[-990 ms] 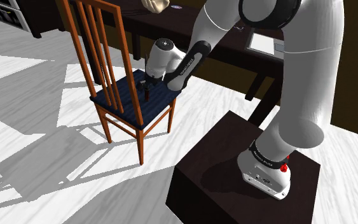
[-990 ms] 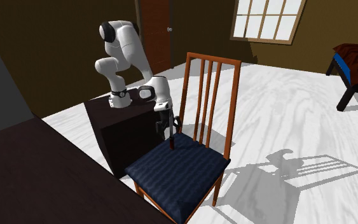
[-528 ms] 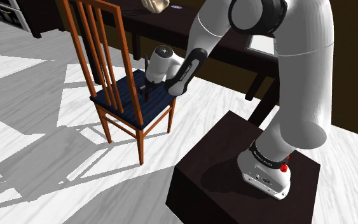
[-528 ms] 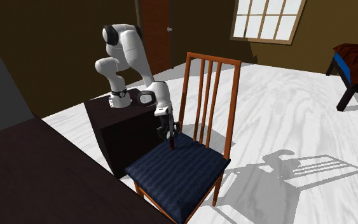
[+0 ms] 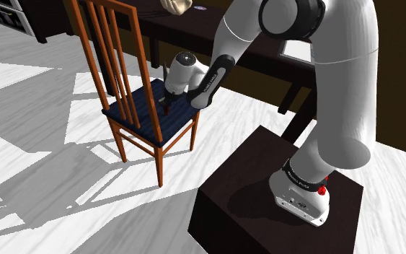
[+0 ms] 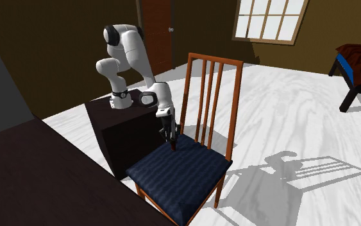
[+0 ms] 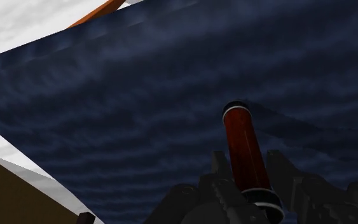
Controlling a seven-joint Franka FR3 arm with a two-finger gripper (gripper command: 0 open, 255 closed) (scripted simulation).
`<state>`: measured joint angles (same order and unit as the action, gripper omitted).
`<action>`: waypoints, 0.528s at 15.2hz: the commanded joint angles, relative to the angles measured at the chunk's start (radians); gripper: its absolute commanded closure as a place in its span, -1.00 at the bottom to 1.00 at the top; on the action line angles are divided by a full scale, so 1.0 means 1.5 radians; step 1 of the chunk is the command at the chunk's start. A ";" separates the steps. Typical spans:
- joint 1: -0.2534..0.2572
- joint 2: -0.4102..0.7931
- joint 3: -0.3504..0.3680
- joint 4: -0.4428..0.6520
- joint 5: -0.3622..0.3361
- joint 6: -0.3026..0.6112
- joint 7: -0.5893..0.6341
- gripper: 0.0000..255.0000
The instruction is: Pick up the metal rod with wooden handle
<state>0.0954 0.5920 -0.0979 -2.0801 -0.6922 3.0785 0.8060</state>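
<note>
Gripper (image 7: 247,170) is clasping the rod (image 7: 241,141) by its reddish-brown handle, with it still standing upright on the shoulder view's right side of the blue chair seat (image 7: 126,114), so it is risking pivoting or slipping out if the tip drags on the cushion.

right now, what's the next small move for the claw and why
Probably a short straight lift: the black two-finger claw clasps the red-brown-handled rod, whose far end rests on the dark blue chair seat.

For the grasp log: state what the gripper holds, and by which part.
The rod, clasped between the fingers by its dark red handle.
</note>
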 commanded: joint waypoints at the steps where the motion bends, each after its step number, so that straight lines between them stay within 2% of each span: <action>1: -0.002 0.001 0.000 0.000 0.000 0.000 -0.001 1.00; 8: -0.043 -0.059 0.050 -0.021 0.026 -0.046 -0.041 1.00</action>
<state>0.0423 0.5148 -0.0366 -2.1099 -0.6623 3.0220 0.7565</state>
